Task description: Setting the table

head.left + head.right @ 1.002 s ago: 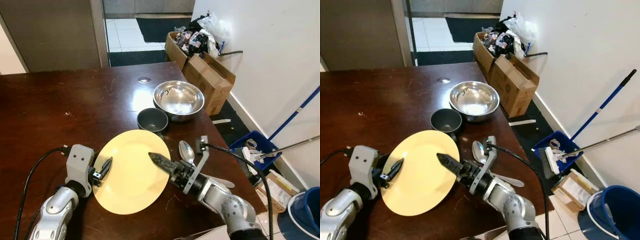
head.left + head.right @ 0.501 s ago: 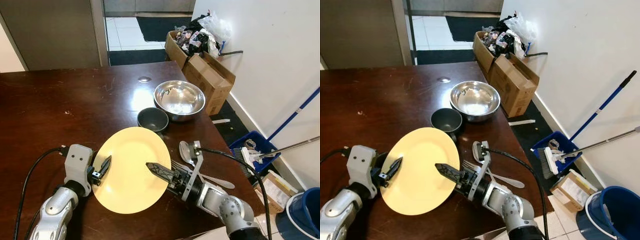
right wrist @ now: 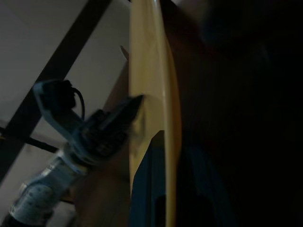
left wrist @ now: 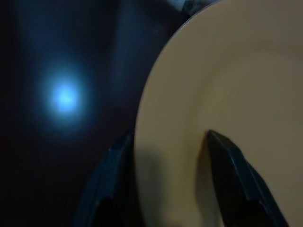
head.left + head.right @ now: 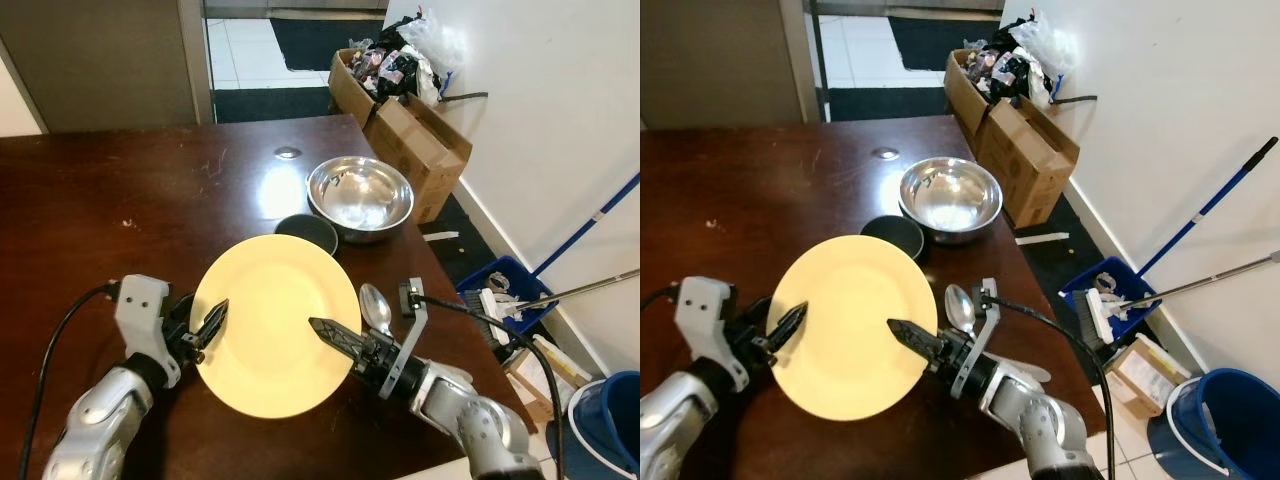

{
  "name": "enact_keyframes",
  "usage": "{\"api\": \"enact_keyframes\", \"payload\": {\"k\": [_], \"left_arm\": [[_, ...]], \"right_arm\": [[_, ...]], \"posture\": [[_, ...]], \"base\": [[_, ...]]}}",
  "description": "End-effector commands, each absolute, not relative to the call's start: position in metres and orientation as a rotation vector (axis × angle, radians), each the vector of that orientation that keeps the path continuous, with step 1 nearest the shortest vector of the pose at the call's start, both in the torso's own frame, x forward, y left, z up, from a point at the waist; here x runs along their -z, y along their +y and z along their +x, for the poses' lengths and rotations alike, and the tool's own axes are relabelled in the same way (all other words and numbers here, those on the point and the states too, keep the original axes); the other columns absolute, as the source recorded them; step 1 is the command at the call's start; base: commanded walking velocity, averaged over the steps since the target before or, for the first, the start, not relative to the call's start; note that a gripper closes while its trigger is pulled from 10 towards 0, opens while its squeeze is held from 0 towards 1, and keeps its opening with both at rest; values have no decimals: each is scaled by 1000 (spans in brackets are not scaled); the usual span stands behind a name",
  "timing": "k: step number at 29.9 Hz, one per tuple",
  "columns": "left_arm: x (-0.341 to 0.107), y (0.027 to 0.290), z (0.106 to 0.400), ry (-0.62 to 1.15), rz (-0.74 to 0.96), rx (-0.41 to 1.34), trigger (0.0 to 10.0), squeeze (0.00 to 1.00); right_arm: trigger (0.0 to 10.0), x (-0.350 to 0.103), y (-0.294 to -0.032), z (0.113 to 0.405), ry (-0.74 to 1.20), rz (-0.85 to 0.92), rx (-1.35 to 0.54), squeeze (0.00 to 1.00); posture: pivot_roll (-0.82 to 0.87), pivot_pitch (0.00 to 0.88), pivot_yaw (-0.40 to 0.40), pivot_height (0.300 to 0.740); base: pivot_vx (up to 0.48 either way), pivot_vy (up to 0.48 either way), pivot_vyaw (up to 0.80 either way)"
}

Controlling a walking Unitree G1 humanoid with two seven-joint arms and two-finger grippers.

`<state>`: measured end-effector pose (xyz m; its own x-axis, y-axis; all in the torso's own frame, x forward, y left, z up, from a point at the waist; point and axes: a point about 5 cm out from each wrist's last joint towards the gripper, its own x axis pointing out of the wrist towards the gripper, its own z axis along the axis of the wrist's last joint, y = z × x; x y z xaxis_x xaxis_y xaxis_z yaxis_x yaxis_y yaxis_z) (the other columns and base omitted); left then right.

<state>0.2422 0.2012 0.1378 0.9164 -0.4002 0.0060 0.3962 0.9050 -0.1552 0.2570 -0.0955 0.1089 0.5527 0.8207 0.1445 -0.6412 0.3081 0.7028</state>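
Big dark table point(image 5: 120, 200), and on its near right part the yellow plate point(image 5: 270, 320) is tilted, its left side up off the wood, held between both arms. Behind it sit the steel bowl point(image 5: 360, 195) and the small dark bowl point(image 5: 310, 228). The left gripper point(image 5: 208, 328) pinches the plate's left rim, one finger above, one below; the right gripper point(image 5: 338, 340) is clamped on the right rim likewise. A spoon point(image 5: 376, 308) lies just beside. Mid-lift, I'd say; next the left gripper lets go and the right holds the plate alone.
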Motion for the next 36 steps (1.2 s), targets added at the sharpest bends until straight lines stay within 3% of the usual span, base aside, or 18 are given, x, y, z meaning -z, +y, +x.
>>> {"api": "enact_keyframes", "payload": {"k": [1,13,16,18,23,24,25,26,29,30,31,35,36], "left_arm": [[-176,203,235,-77,-239,474,10000,0],[-205,223,245,-193,-376,390,10000,0],[-202,218,243,-156,-316,423,10000,0],[-184,204,235,-33,-94,493,10000,0],[-159,199,232,64,86,463,10000,24],[-156,200,235,67,74,430,10000,514],[-156,200,235,67,74,430,10000,514],[-156,200,235,68,71,423,10000,706],[-157,214,241,60,32,320,10000,663],[-158,221,243,55,17,271,10000,439],[-159,227,246,48,11,222,10000,0],[-158,245,253,35,25,62,10000,0],[-156,255,257,24,61,-57,10000,0]], "right_arm": [[10000,-135,-99,254,134,744,-994,0],[10000,-143,-106,264,67,719,-887,0],[10000,-139,-109,269,70,704,-829,0],[10000,-135,-116,280,64,699,-716,0],[10000,-135,-121,284,60,714,-661,0],[10000,-133,-120,283,65,713,-662,0],[10000,-133,-120,283,65,713,-662,0],[10000,-133,-120,282,67,710,-658,0],[10000,-133,-121,280,61,715,-659,0],[10000,-136,-121,278,51,726,-675,0],[10000,-140,-120,277,37,735,-695,0],[10000,-151,-116,273,2,753,-751,0],[10000,-161,-113,271,-31,758,-787,0]], "posture": [[-93,31,-32,740],[-94,14,-38,740],[-94,11,-38,740],[-91,9,-37,740],[-91,9,-37,740],[-91,9,-37,740],[-91,9,-37,740],[-94,12,-34,740],[-94,13,-35,740],[-94,13,-35,740],[-94,13,-35,740],[-90,17,-34,740],[-93,19,-30,740]], "base": [[0,0,0],[0,0,0],[0,0,0],[0,0,0],[0,0,0],[0,0,0],[0,0,0],[0,0,0],[0,0,0],[0,0,0],[0,0,0],[0,0,0],[0,0,0]]}}
